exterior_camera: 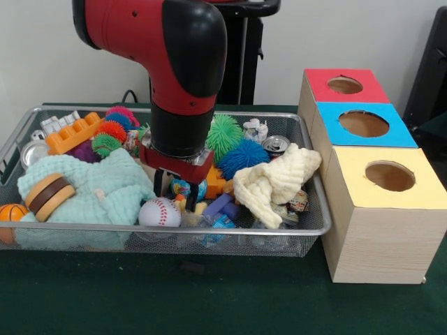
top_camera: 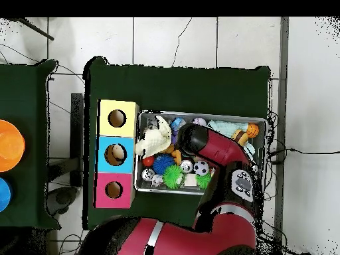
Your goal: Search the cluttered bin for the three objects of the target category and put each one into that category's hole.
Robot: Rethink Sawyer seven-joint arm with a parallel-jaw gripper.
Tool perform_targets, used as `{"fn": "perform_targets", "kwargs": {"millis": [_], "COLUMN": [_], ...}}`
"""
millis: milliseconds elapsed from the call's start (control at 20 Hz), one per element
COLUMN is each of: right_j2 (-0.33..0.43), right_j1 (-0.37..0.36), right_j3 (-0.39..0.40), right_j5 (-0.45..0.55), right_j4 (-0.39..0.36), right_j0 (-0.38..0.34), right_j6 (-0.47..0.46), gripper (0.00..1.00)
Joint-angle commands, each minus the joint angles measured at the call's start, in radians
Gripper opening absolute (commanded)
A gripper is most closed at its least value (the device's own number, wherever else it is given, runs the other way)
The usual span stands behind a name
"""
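Wire mesh bin (exterior_camera: 307, 227): still crowded; sits just beside the row of boxes on the green table (exterior_camera: 230, 300).
Boxes: red-topped box (exterior_camera: 363, 89), blue-topped box (exterior_camera: 394, 132), yellow-topped box (exterior_camera: 426, 192), one round hole in each lid.
Hole contents: front view shows no object inside any hole; in the overhead view a pale shape shows in the blue-topped box's hole, identity unclear.
Target category: not stated, and not readable from the scene.
Gripper (exterior_camera: 176, 190): lowered into the middle of the bin, tips down among small toys between the baseball (exterior_camera: 159, 212) and the yellow cloth (exterior_camera: 276, 181).
Fingers: dark tips buried in clutter; they are spread; I cannot tell whether they are gripping anything.
Candidates in the bin: spiky balls in green (exterior_camera: 225, 136), blue (exterior_camera: 243, 158) and other colours; orange block (exterior_camera: 72, 134); can (exterior_camera: 276, 144); toy burger (exterior_camera: 49, 194); small basketball (exterior_camera: 10, 213); mint cloth (exterior_camera: 105, 183).
Progress, judged: early or midway; at most one item may be delivered, and most of the sorting appears left to do.
Step in hand, judged: reaching or probing for a pick at the bin's centre.
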Motion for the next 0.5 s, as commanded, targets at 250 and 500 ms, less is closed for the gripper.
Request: {"fn": "perform_targets", "kwargs": {"millis": [250,500], "right_j2": [0.109,0.114], "right_j1": [0.036,0.02], "right_j3": [-0.071,-0.014], "right_j5": [0.021,-0.021], "right_j4": [0.0,0.005], "right_j0": [0.016,0.034], "right_j6": [0.125,0.154], "gripper": [1.0,1.0]}}
